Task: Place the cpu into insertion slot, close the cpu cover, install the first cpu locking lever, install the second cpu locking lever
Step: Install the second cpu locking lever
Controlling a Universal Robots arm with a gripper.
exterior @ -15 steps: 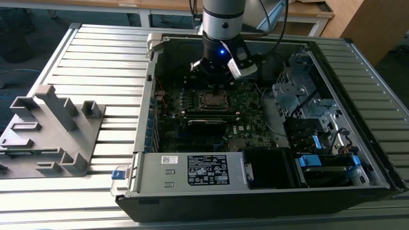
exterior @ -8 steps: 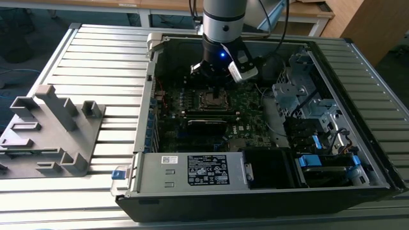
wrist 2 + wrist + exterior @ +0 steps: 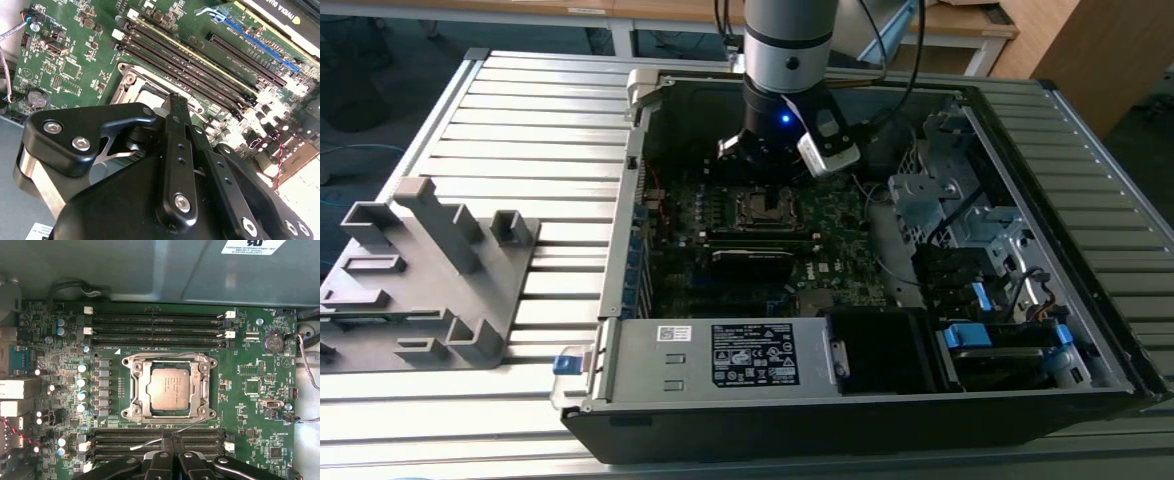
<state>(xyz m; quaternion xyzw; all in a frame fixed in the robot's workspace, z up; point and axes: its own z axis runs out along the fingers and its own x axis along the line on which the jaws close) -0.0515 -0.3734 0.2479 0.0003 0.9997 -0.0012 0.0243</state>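
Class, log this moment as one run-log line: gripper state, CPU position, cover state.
gripper: shut, holding nothing, beside socket | cpu: seated in insertion slot | cpu cover: closed over cpu

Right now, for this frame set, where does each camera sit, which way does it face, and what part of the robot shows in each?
Exterior view: off the arm, above the open computer case, looking down at the motherboard; the arm reaches into the case.
First wrist view: on the arm, facing straight onto the board; the cpu sits in the insertion slot, the cpu cover lying over it; the pincer shows.
Second wrist view: on the arm, slanted across the board; pincer in front.
Shared: both wrist views show slot and pincer.
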